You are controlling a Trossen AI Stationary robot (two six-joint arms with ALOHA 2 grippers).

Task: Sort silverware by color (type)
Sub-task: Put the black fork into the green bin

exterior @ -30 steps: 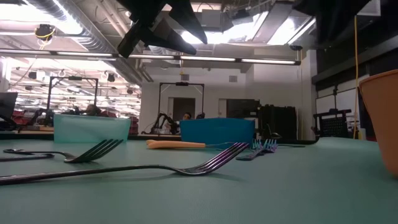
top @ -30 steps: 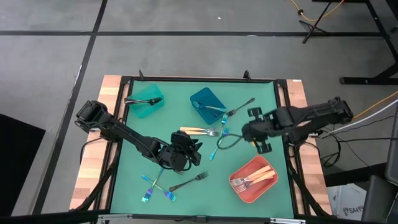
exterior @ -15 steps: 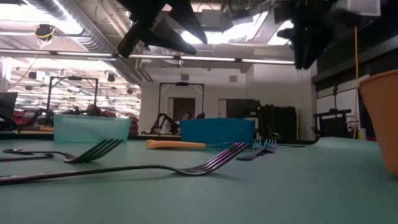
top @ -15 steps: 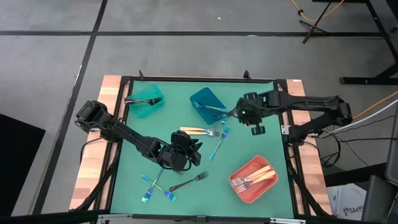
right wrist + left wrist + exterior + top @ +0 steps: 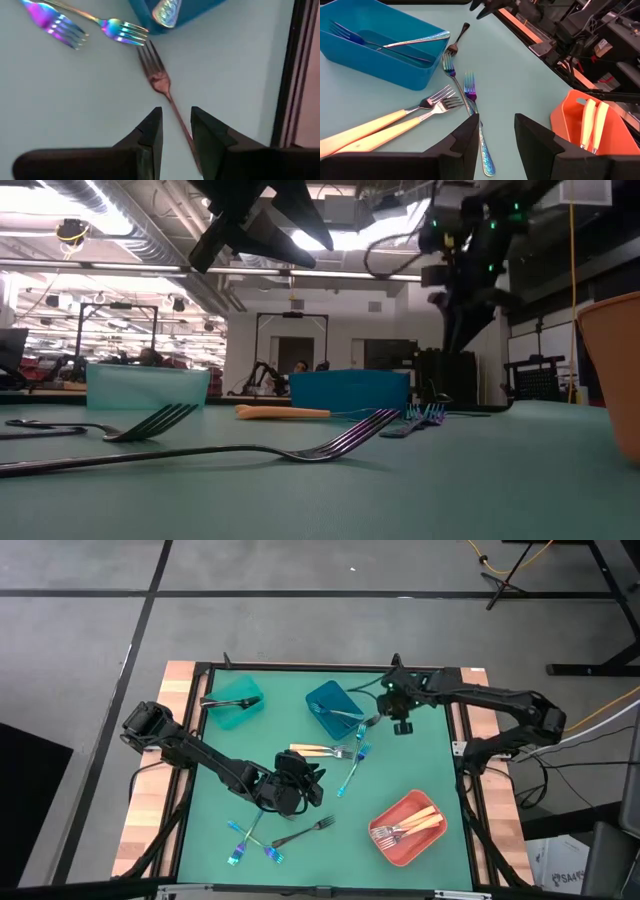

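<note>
Swinging from the table's middle toward one o'clock, the right hand (image 5: 393, 712) now hovers, fingers apart and empty, over a dark fork (image 5: 161, 82) beside the blue bin (image 5: 333, 707), likely its next pick; the left hand (image 5: 300, 783) waits open at centre.

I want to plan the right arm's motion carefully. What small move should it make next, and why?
Probably lower straight down. The right gripper hangs open directly above the thin dark copper-toned metal fork, whose handle runs between the fingers. This fork lies loose on the green table mat beside the blue plastic bin, not yet sorted.
</note>
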